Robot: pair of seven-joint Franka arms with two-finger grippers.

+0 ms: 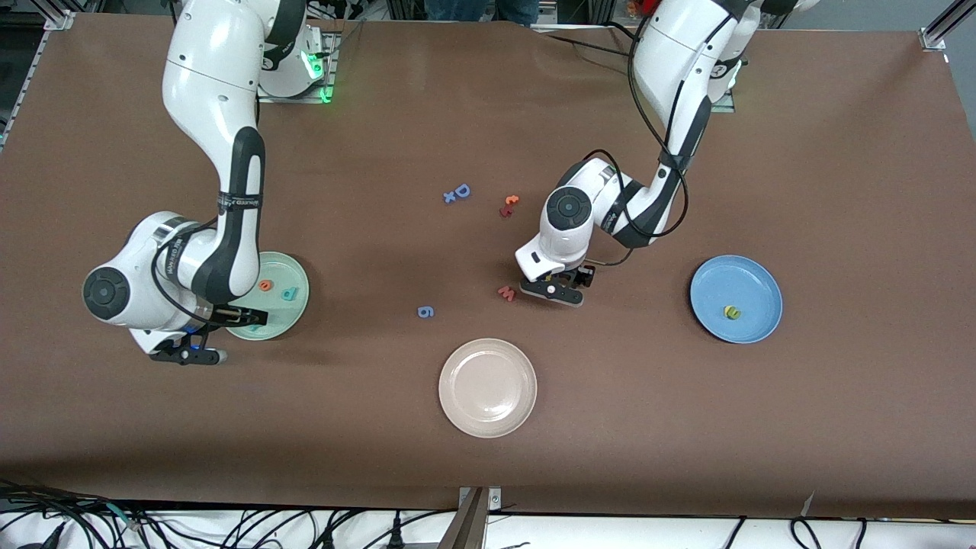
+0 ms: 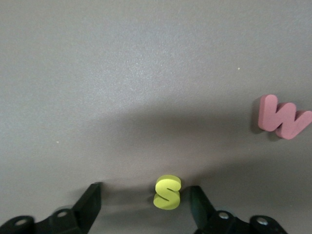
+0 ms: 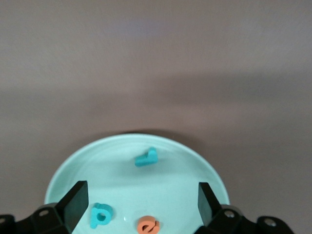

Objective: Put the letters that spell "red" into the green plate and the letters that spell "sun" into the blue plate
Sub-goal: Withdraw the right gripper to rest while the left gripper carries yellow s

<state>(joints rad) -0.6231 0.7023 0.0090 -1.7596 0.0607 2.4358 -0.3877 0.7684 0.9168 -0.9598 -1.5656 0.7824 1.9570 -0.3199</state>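
My left gripper (image 1: 570, 277) stands open low over the table's middle. The yellow "s" (image 2: 167, 192) lies on the table between its fingers (image 2: 90, 202), close to one of them; the hand hides it in the front view. My right gripper (image 3: 141, 202) hangs open and holds nothing above the green plate (image 1: 299, 305). The orange "e" (image 3: 148, 225), teal "d" (image 3: 101, 214) and smaller teal "r" (image 3: 146, 157) lie in the green plate (image 3: 185, 170). At the left arm's end, the blue plate (image 1: 755, 282) holds the light green "u" (image 1: 733, 312).
A red "w" (image 1: 506, 293) lies beside the left gripper, toward the right arm's end. A beige-white plate (image 1: 488, 366) sits nearer the front camera. A blue "9" (image 1: 425, 311), a blue "D" (image 1: 462, 191) and an orange letter (image 1: 511, 201) lie mid-table.
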